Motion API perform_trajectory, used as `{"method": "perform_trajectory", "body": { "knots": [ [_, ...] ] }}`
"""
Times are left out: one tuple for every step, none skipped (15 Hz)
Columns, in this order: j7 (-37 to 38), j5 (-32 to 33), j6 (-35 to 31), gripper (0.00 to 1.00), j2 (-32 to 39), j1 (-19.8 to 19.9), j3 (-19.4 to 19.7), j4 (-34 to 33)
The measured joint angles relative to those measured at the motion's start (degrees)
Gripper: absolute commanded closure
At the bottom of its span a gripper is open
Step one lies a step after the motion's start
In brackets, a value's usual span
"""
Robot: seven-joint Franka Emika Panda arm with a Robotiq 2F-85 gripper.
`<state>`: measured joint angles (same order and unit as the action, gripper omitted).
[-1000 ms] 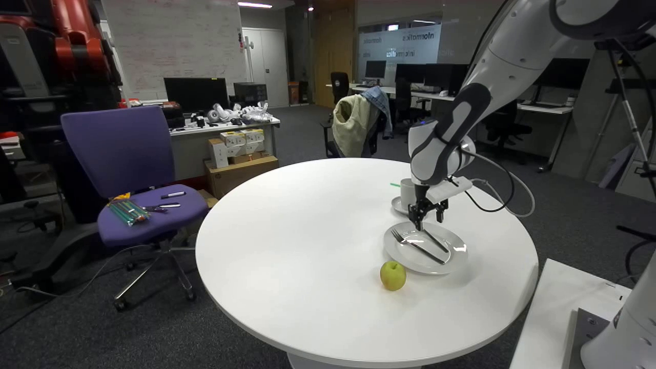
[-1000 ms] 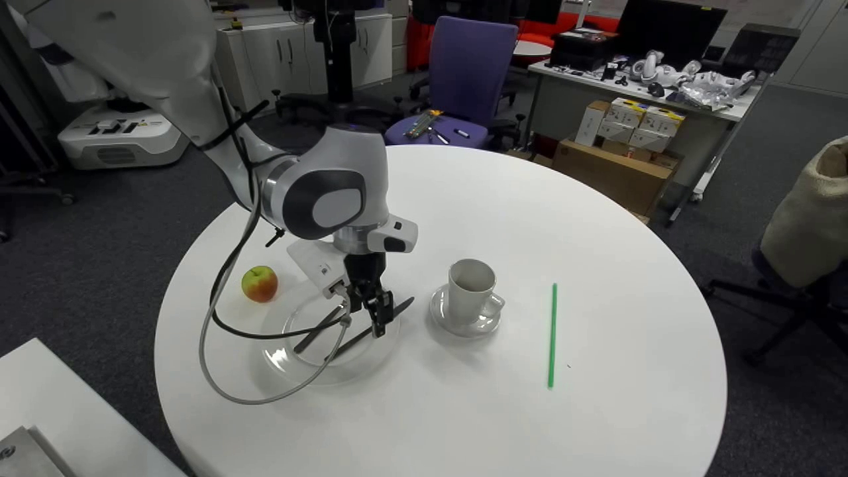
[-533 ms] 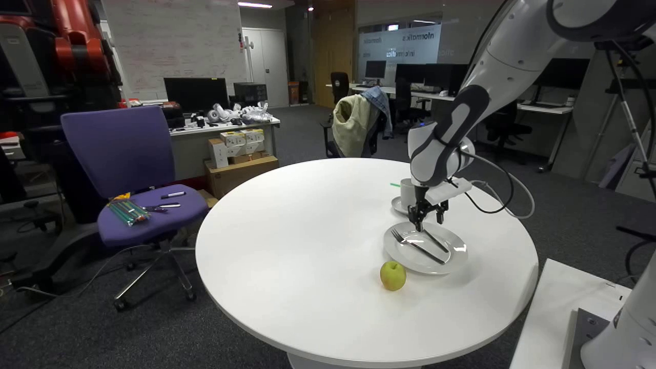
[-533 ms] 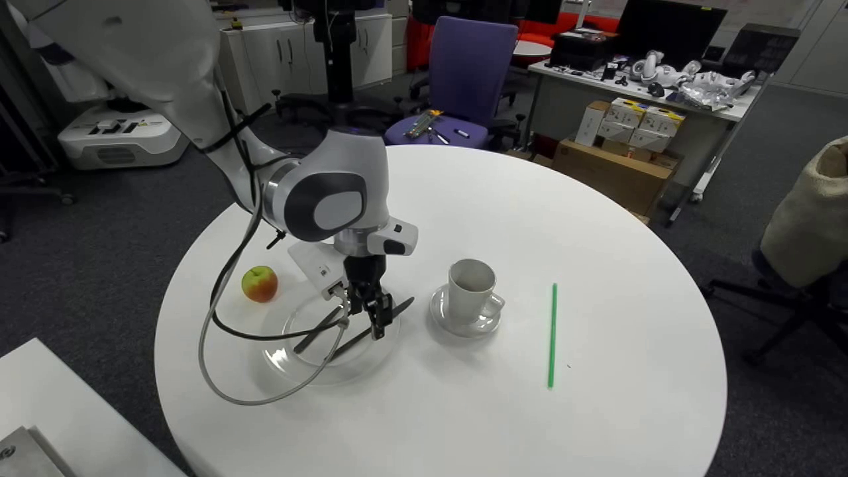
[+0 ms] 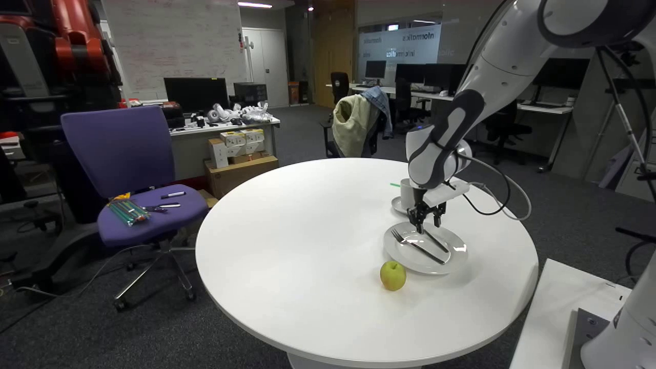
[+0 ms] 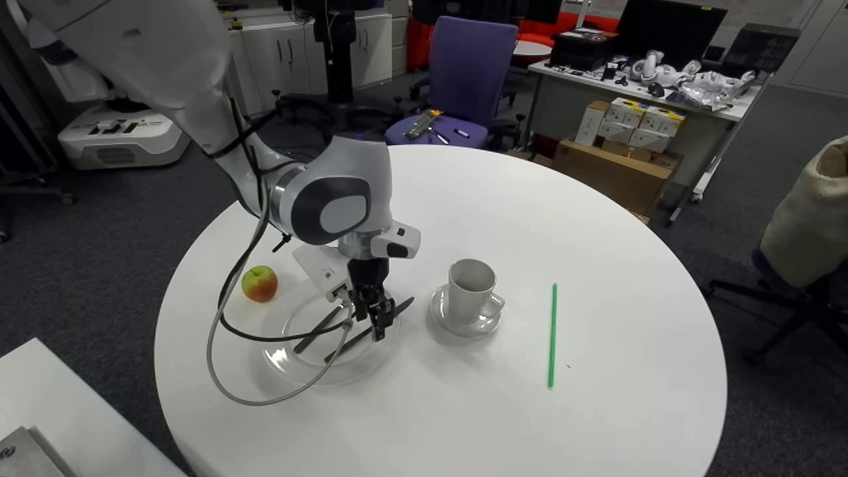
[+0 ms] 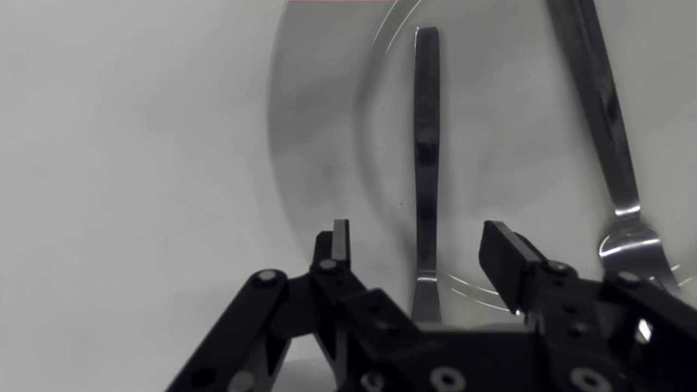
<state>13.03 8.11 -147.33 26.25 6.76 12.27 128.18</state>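
Gripper (image 7: 416, 231) slightly lower, parted over metal knife (image 7: 427, 152), glossy round plate (image 7: 506, 147)

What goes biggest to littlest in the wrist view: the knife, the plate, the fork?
1. Plate, clearly biggest.
2. Fork and knife: too alike to rank. The fork looks wider, but part of each is out of sight.

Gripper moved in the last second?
Yes, slightly: against the cup in an exterior view, the gripper has come down toward the plate. Its jaws have narrowed too, with the knife showing between them in the wrist view.
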Motion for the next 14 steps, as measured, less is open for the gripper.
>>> {"method": "perform_trajectory", "body": {
  "knots": [
    [0.01, 0.00, 0.00, 0.69, 0.16, 0.00, 0.00, -0.16],
    [0.02, 0.00, 0.00, 0.78, 0.24, -0.01, 0.00, -0.28],
    [0.02, 0.00, 0.00, 0.83, 0.24, -0.01, 0.01, -0.37],
    [0.02, 0.00, 0.00, 0.85, 0.24, -0.02, 0.01, -0.45],
    [0.02, 0.00, 0.00, 0.84, 0.24, -0.02, 0.01, -0.53],
    [0.02, 0.00, 0.00, 0.82, 0.24, -0.03, 0.01, -0.60],
    [0.03, 0.00, 0.00, 0.60, 0.24, -0.04, 0.01, -0.65],
    [0.03, 0.00, 0.00, 0.57, 0.24, -0.05, 0.01, -0.66],
    [0.03, 0.00, 0.00, 0.49, 0.24, -0.06, 0.01, -0.67],
    [0.03, 0.00, 0.00, 0.45, 0.24, -0.08, 0.01, -0.67],
    [0.03, 0.00, 0.00, 0.43, 0.24, -0.09, 0.01, -0.67],
    [0.03, 0.00, 0.00, 0.41, 0.24, -0.10, 0.01, -0.67],
    [0.03, 0.00, 0.00, 0.41, 0.24, -0.12, 0.01, -0.67],
    [0.03, 0.00, 0.00, 0.41, 0.25, -0.14, 0.01, -0.67]
  ]
}}
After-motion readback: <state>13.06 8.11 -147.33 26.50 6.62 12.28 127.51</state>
